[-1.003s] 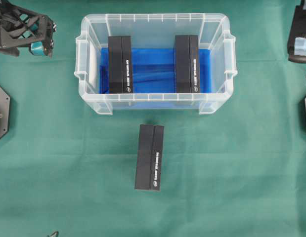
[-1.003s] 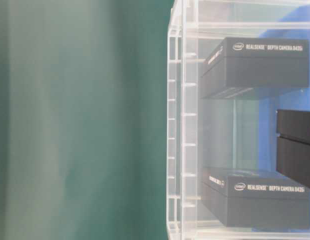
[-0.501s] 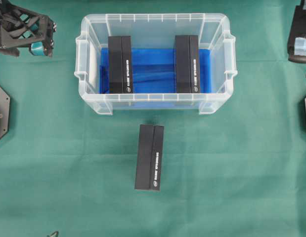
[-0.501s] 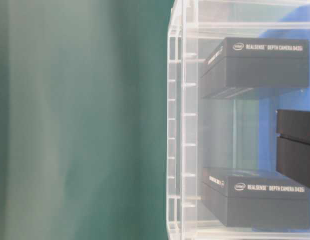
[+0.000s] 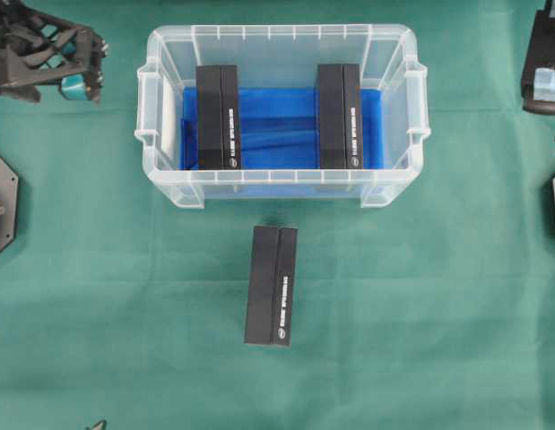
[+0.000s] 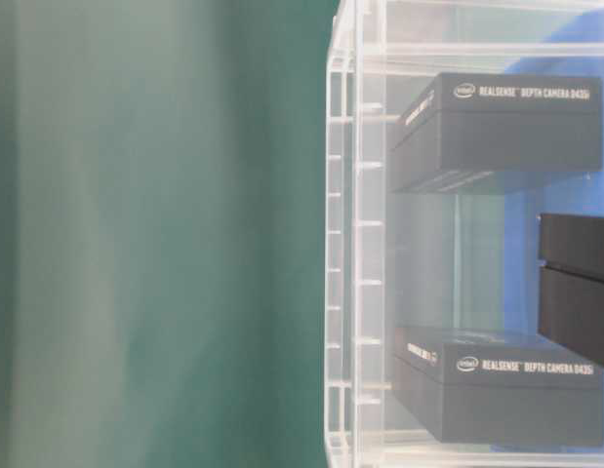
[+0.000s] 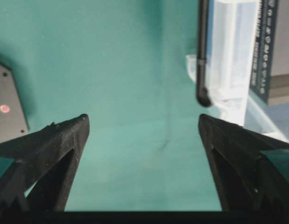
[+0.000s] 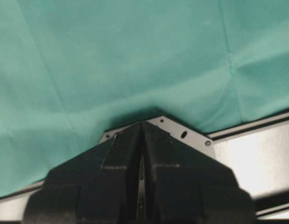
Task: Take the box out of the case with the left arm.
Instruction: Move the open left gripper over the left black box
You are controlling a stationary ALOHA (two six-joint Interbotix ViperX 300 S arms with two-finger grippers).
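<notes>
The left gripper [image 7: 142, 123] is standing wide open and empty at ten o'clock from the case [image 5: 281, 38]. Two black boxes [image 5: 217, 116] are lying inside the case. The right gripper [image 8: 141, 128] is staying closed, holding nothing.

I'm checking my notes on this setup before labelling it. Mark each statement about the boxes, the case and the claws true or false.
1. Two black boxes lie inside the case. True: a left box and a right box.
2. The third box rests on the case's rim. False: it lies on the green cloth, apart from the case.
3. The left claw is open and empty. True.
4. The left claw is inside the case. False: it is outside, beyond the case's left end.
5. The right claw is wide open. False: its jaws are together.
</notes>
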